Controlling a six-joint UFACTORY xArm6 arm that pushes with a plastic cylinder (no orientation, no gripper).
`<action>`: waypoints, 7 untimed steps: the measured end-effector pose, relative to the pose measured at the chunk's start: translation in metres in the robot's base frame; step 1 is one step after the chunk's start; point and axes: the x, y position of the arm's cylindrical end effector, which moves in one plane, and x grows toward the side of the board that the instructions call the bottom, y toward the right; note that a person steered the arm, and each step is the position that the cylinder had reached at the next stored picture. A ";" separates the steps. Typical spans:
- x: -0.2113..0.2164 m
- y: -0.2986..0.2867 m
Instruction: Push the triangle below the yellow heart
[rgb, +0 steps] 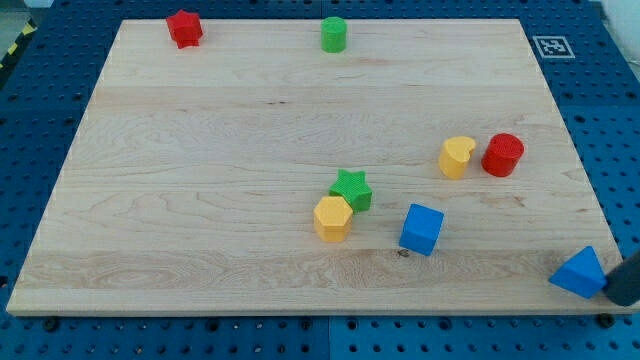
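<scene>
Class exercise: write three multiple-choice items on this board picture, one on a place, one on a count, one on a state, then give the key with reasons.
1. Where is the blue triangle block?
A. the view's bottom right
B. the view's top left
C. centre

2. How many red blocks are there?
A. one
B. two
C. four

3. The green star block and yellow hexagon block are:
A. touching
B. far apart
C. stacked

Key: 1 A, it sits at the wooden board corner beside my tip. 2 B, the red star block and red cylinder block. 3 A, their sides meet.

One camera looks obliquely down over the wooden board (250, 180)
</scene>
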 end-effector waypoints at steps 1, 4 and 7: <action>0.000 -0.014; 0.000 -0.056; -0.049 -0.056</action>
